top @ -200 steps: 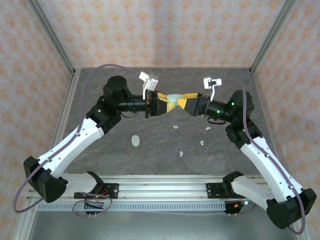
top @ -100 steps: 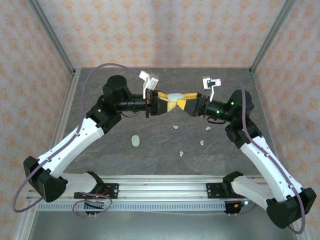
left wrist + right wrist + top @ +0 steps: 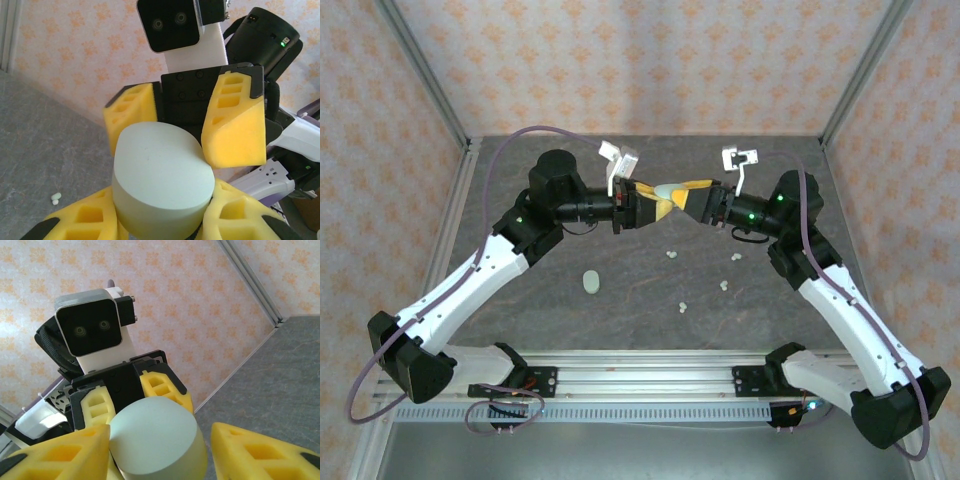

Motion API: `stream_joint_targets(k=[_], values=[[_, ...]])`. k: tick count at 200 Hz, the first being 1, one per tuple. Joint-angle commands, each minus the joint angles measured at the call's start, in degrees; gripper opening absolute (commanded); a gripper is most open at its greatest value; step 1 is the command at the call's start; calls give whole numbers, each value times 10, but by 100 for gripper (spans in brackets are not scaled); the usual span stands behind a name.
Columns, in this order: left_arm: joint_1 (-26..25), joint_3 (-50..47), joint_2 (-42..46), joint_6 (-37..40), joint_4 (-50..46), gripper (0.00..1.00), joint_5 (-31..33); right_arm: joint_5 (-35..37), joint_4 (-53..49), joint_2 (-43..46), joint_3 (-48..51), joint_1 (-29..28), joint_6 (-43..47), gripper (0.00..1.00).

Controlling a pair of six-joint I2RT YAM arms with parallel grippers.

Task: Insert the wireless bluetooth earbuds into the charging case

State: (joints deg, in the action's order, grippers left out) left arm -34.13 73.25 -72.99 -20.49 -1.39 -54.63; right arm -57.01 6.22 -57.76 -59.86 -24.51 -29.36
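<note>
Left gripper (image 3: 160, 220) clamps charging case (image 3: 160, 170). Right gripper (image 3: 160, 455) straddles it, half-wide (right wrist: gap at 3 o'clock). Top view: earbuds (image 3: 671, 254) loose toward 6 o'clock.

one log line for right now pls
left gripper: shut on charging case, held aloft | right gripper: open, jaws astride it | earbuds: four loose on table | second case: on table

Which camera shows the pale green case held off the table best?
Left wrist: the case sits large and central, top face and side clear. Right wrist cuts off its lower part; top external shows a speck.
</note>
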Motion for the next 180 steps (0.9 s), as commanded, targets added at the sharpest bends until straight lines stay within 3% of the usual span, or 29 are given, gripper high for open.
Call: stream_joint_targets(k=[1,45,89,136,180], values=[[-18,24,18,22,8,11,-48,42,12,-12,-7,3,-12,45],[-18,24,17,30,0,11,-49,7,69,-19,-3,3,-62,34],[-17,33,14,67,-45,11,-50,63,-67,-23,-56,3,-29,33],[-18,31,15,74,-51,11,-48,141,-153,-24,-86,3,-24,53],[-17,19,13,82,-58,11,-39,190,-194,-25,-94,5,-35,62]])
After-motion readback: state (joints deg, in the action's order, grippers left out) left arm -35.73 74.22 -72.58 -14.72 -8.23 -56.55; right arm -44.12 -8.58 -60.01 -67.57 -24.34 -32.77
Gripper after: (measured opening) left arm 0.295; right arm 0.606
